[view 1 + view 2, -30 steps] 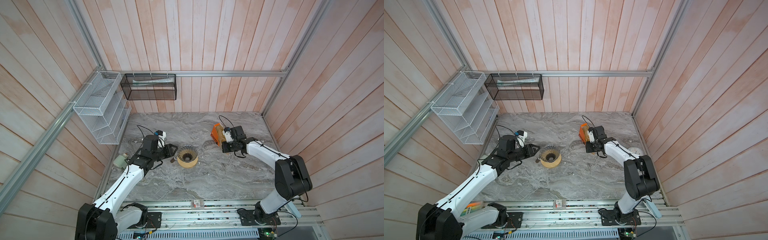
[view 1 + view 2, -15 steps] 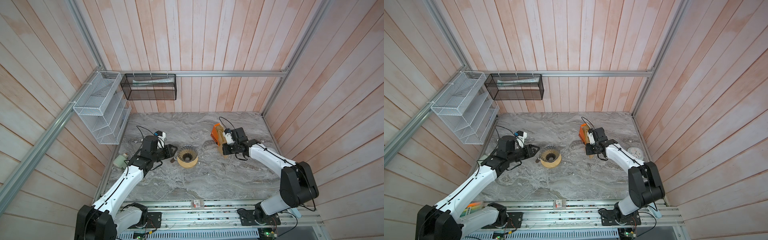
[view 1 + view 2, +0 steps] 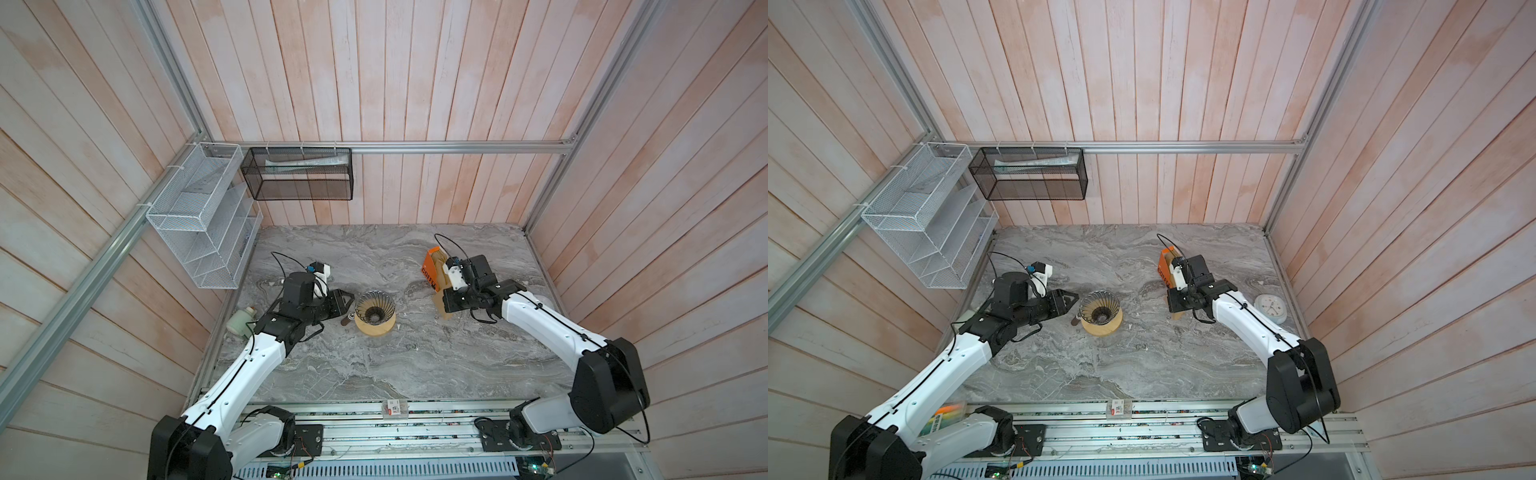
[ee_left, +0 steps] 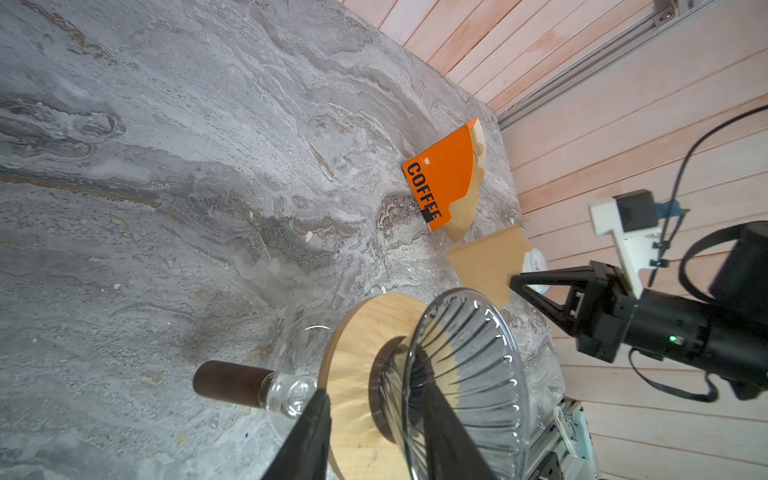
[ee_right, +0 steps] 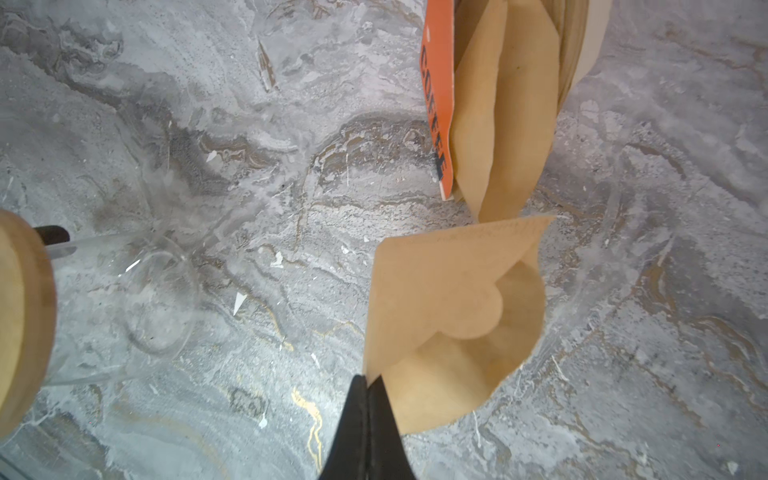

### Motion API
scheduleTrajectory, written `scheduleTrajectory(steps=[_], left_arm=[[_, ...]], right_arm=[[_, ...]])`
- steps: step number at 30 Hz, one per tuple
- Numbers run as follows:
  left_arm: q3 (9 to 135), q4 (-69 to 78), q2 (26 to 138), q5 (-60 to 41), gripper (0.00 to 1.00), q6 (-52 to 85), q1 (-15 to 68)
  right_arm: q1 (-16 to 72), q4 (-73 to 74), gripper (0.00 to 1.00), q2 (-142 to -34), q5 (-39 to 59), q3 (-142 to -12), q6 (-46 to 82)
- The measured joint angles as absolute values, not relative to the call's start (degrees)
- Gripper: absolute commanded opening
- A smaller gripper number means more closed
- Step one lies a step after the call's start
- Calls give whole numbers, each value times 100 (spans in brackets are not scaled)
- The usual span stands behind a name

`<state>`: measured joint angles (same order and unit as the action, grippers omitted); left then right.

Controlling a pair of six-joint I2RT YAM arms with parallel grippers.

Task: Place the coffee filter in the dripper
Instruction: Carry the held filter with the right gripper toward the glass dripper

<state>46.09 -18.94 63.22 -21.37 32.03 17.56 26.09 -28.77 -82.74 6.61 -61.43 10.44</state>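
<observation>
On the grey surface (image 3: 415, 365) the dripper (image 3: 376, 309) sits mouth-up, with the left fingers (image 4: 309, 436) spread just short of its near rim. The coffee filter (image 5: 453, 299) hangs well to its right, beside the orange box (image 3: 429, 272). The right fingers (image 5: 353, 428) pinch its mouth edge, so that arm looks the one to carry it across.

The grey marbled surface (image 3: 374, 374) in front of me carries an orange box (image 3: 431, 270) lettered COFFEE, standing toward the far right. Near the middle, a flat wooden ring (image 3: 374, 329) rests on a clear glass vessel (image 4: 291, 390), whose brown handle (image 4: 230, 382) sticks out sideways. A small round white clock (image 3: 1270, 308) lies close to the right wall, and a pale green container (image 3: 240, 322) sits at the left edge. On the plank walls I see a white mesh rack (image 3: 199, 232) and a black mesh basket (image 3: 297, 183) holding something pale and long.
</observation>
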Motion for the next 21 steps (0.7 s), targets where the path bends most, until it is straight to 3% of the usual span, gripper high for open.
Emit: scheduleTrajectory(steps=[21], left_arm=[[5247,-3138,6169,-1352,40,2762,1730]], right_arm=[[4355,-4438,0,-8353,89,-9021,934]])
